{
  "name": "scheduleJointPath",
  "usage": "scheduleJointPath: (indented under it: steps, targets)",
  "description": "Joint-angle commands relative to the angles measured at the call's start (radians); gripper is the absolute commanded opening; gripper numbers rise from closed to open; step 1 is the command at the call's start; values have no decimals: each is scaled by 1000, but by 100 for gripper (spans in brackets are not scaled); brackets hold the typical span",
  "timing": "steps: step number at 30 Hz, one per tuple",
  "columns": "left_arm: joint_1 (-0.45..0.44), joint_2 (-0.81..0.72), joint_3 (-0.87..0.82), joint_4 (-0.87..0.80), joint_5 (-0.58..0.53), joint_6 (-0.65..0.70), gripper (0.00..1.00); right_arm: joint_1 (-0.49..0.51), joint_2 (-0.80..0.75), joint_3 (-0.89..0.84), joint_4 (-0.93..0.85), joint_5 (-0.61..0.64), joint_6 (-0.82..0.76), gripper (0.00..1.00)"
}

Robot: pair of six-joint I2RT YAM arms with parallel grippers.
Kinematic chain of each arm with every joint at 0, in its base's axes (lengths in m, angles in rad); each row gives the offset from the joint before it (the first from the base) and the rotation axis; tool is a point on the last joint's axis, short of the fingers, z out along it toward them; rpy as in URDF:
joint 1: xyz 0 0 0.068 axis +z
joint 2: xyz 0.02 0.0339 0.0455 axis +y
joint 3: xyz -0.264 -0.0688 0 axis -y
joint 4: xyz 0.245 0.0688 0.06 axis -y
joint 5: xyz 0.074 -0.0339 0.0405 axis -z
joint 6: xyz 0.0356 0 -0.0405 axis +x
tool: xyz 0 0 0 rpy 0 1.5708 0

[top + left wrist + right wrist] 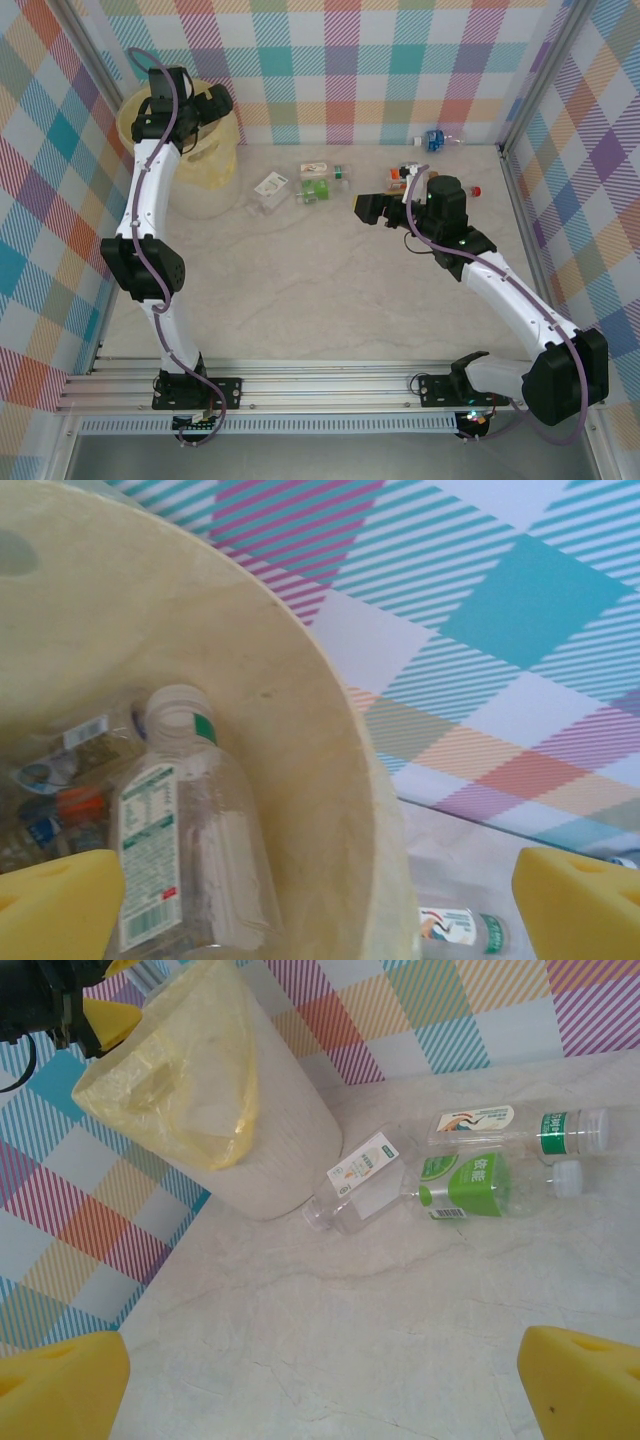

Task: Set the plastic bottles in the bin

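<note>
Snagging the pale yellow round plastic bin (205, 175) at upper left is the risk for the empty, wide-spread left gripper (320, 905). The right gripper (320, 1380), equally spread, might scatter the clear plastic bottles (470, 1185).

bin (275, 1140): off-white plastic, matt, finely ribbed outer wall; liner (185, 1070): thin yellow film, crinkled, glossy; bottle in the bin (200, 870): clear plastic, shiny, printed white label; green-label bottle (470, 1185) and white-label bottle (360, 1182): clear glossy plastic too; table top (350, 1330): marble-look, smooth, low sheen; right gripper (320, 1390) pads (575, 1380): yellow foam, matt, slightly grainy; left arm shell (150, 190): white glossy plastic, joints matt black; base rail (330, 385): bare satin metal, grooved; walls (400, 60): checked print, matt, cloth or paper unclear
</note>
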Motion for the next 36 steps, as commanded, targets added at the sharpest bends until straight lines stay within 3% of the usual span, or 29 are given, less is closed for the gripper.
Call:
scheduleJointPath:
  steps: [1,6,9,15,21,36]
  targets:
    - [6,-29,11,-21,93,-9,100,8,-21,10,-5,12,-16,100]
    - [-57,-102,-77,23,84,51,100,9,-19,9,-7,25,-8,100]
    - [-124,-137,-119,29,16,130,100,8,-19,9,-8,34,-4,100]
    - [-277,-151,-153,-8,-81,356,100,8,-24,7,-19,49,-3,100]
    - [-392,-88,-138,-109,-91,613,100,8,-35,3,-23,65,-4,100]
    - [-389,212,-25,-304,-249,727,100,8,-103,-35,-47,121,-8,100]
